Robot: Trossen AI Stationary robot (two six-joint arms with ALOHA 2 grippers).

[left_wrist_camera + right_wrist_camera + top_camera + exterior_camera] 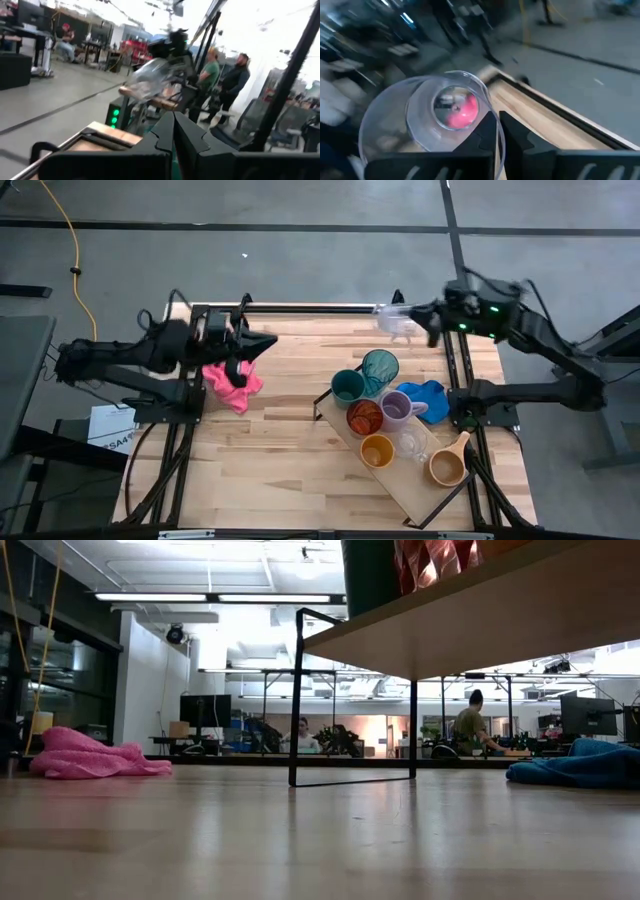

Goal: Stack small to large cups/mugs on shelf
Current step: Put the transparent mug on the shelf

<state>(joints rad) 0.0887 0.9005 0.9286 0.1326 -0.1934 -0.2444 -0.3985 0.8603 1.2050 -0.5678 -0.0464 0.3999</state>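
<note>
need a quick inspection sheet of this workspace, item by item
surface: light wooden tabletop, mostly bare at the near left
job's things: shelf lies diagonally, carrying teal tumbler, green cup, orange, purple, yellow and tan mugs; clear glass held on its side
clutter: pink cloth, blue cloth
grippers: right gripper shut on the clear glass's rim above the far edge; left gripper shut, empty, above the pink cloth
cables: yellow cable hanging beside the table
surroundings: people standing and seated in the room behind
</note>
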